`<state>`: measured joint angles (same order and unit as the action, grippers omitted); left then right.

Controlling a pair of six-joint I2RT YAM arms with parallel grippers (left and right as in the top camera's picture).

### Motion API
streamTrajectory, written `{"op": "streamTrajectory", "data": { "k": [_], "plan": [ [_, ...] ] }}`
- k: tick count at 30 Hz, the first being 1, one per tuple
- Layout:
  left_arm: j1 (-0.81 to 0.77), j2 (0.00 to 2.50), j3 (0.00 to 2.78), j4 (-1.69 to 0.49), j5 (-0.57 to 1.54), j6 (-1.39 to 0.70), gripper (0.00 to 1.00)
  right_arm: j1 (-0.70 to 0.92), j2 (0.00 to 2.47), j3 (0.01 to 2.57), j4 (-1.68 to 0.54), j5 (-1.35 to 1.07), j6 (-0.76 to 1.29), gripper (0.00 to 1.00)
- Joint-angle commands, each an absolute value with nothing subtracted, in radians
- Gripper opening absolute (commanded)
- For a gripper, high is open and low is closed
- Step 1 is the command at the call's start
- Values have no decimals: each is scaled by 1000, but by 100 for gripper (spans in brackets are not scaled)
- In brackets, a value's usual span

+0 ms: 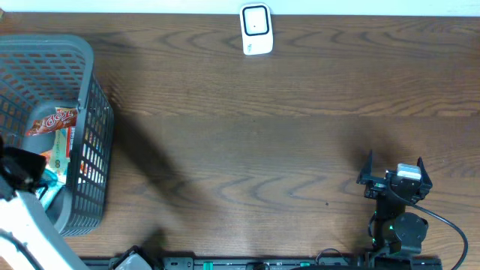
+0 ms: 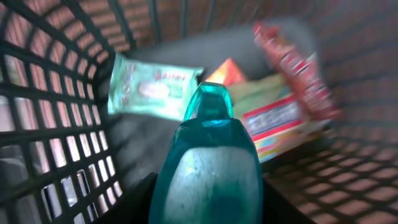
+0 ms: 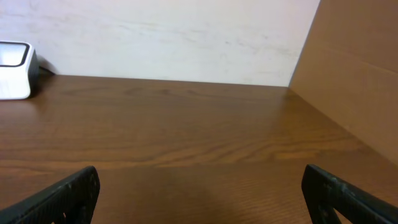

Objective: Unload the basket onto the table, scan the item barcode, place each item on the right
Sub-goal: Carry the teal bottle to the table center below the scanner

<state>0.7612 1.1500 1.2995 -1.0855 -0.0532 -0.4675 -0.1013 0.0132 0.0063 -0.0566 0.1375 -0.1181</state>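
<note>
**Bottle pick from basket (image 1: pixel 90 97), far left**
Left claw (image 2: pixel 208 202) clenched on teal bottle (image 2: pixel 208 155) inside basket, over wipes (image 2: pixel 152 90). Likely rigid, smooth and slippery: hold across broad body below cap, barcode face left clear. Scanner (image 1: pixel 256 30) at far edge of surface. Right claw (image 1: pixel 394 161) released, empty.

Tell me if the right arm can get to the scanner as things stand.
Probably yes: only bare table lies between the open right gripper and the scanner, though it stands far off.

Overhead we look straight down on the table (image 1: pixel 285 135), left wrist view close inside the basket (image 2: pixel 56 124), right wrist low, facing the far wall (image 3: pixel 155 31), sharing the scanner (image 3: pixel 13 62) with overhead
</note>
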Motion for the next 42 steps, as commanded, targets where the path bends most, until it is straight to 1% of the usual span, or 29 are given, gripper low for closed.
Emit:
{"op": "streamTrajectory", "data": {
  "k": [1,3,10,13,15,19,23,24,25,26,27,29,34,42],
  "plan": [
    [763,1086,1392,-1063,-12,-503,42,-96,11,6,-60,136,-128,99],
    [763,1057,1429,-1033,60,-526,42,-96,11,6,-60,136,-128,99],
    [743,963,1466,-822,535,-735,42,-96,11,6,-60,136,-128,99],
    [683,958,1466,-763,681,-796,42,-96,11,6,-60,136,-128,99],
    [616,962,1465,-757,712,-799,42,-96,11,6,-60,136,-128,99],
    [434,976,1450,-757,701,-764,42,-96,11,6,-60,136,-128,99],
    [217,1022,1423,-757,605,-731,42,-96,11,6,-60,136,-128,99],
    [155,1042,1415,-757,569,-721,42,-96,11,6,-60,136,-128,99],
    [49,1086,1404,-758,513,-699,42,-96,11,6,-60,136,-128,99],
    [-10,1115,1398,-757,484,-686,42,-96,11,6,-60,136,-128,99],
    [-115,1180,1392,-757,430,-662,42,-96,11,6,-60,136,-128,99],
    [-220,1264,1391,-754,369,-658,42,-96,11,6,-60,136,-128,99],
    [-384,1470,1391,-673,320,-654,42,-96,11,6,-60,136,-128,99],
    [-510,1742,1391,-599,321,-649,42,-96,11,6,-60,136,-128,99]
  ]
}}
